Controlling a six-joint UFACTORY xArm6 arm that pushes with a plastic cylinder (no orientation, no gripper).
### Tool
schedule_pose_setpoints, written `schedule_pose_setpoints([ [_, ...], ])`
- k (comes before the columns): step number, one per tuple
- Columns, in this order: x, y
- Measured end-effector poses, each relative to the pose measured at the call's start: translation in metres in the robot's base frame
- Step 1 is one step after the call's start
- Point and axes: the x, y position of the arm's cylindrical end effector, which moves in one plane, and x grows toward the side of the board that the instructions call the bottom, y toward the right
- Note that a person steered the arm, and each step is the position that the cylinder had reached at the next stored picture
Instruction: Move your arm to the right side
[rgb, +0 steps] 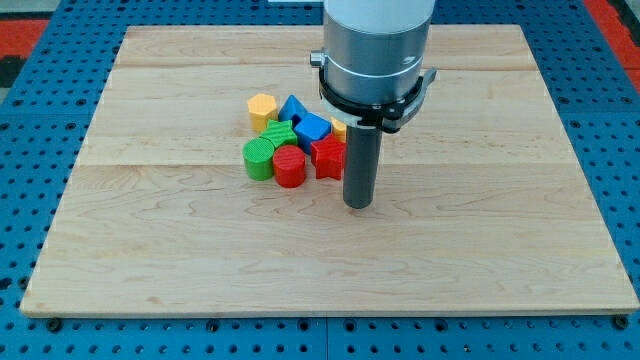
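My tip (358, 204), the lower end of a straight dark rod under a grey metal cylinder housing (375, 50), rests on the pale wooden counter (480, 240); this rig has no gripper, so nothing spreads, closes or pinches here. All blocks sit to the view's left of my tip, packed in one cluster. Nearest is the red star-shaped plastic block (327, 157), just beside the rod's shaft, whether touching I cannot tell. Further left of the tip, a red ribbed cylinder block (290, 166), then a green ribbed cylinder block (259, 158), the two touching. Up and left of the tip: a green star-shaped block (278, 134), a blue cube-like block (313, 128), a blue triangular block (291, 107), and a yellow hexagonal block (262, 108) farthest out. A sliver of a yellow block (339, 130) shows behind the rod, shape unclear. The wood to the view's right of my tip carries nothing. Blue perforated base (40, 150) surrounds the counter.
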Motion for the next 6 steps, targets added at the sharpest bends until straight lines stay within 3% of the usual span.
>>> schedule_pose_setpoints([
  [6, -0.0011, 0.0002],
])
